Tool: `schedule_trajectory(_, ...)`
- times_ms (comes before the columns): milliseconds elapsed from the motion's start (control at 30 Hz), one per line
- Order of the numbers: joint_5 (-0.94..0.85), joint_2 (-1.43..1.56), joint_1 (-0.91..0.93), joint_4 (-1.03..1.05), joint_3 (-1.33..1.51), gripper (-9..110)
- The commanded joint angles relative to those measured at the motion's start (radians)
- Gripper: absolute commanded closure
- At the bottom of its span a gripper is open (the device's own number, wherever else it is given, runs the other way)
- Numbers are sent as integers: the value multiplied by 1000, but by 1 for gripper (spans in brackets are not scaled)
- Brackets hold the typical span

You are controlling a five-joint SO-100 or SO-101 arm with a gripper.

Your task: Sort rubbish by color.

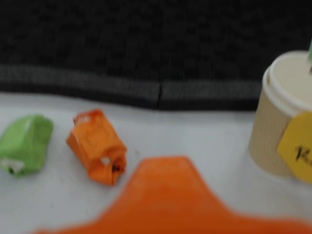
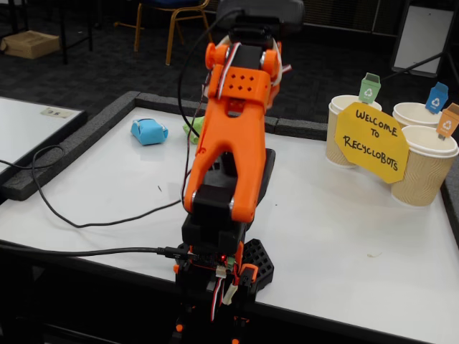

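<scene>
Wrist view, blurry: orange pincer (image 1: pixel 168 195) comes in from the bottom edge as one broad orange tip; can't tell if its jaws are apart or together, nothing seen held. On the white table (image 1: pixel 195 141), just beyond the tip and a bit left, lies an orange lump (image 1: pixel 96 146), near the tip but not touching. Left of that, beside it w/ a gap, the green lump (image 1: pixel 24 144) near the left edge. At right a beige cup (image 1: pixel 282 112) w/ white rim and a yellow sign (image 1: pixel 298 148) edge in front; well apart from both lumps. Dark border strip runs across behind. Fixed view: arm (image 2: pixel 229 143) stands at the table's near edge, reaching away from the camera, w/ pincer hidden behind it. Blue lump (image 2: pixel 149 131) lies on the table at far left, left of the arm, near the far border. A sliver of green lump (image 2: pixel 192 129) shows just beside the arm's left edge, right of the blue one; orange lump not visible here. Three cups at far right w/ green, blue, orange tags, sign leaning on them.
</scene>
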Motion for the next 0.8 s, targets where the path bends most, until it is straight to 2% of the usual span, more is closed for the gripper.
schedule_trajectory(0,5,-94,-48,20,-256,101)
schedule_trajectory(300,8,-466,-172,107,-537,101)
schedule_trajectory(600,14,-583,-357,64,-446,101)
schedule_trajectory(767,14,-687,-337,5,-436,101)
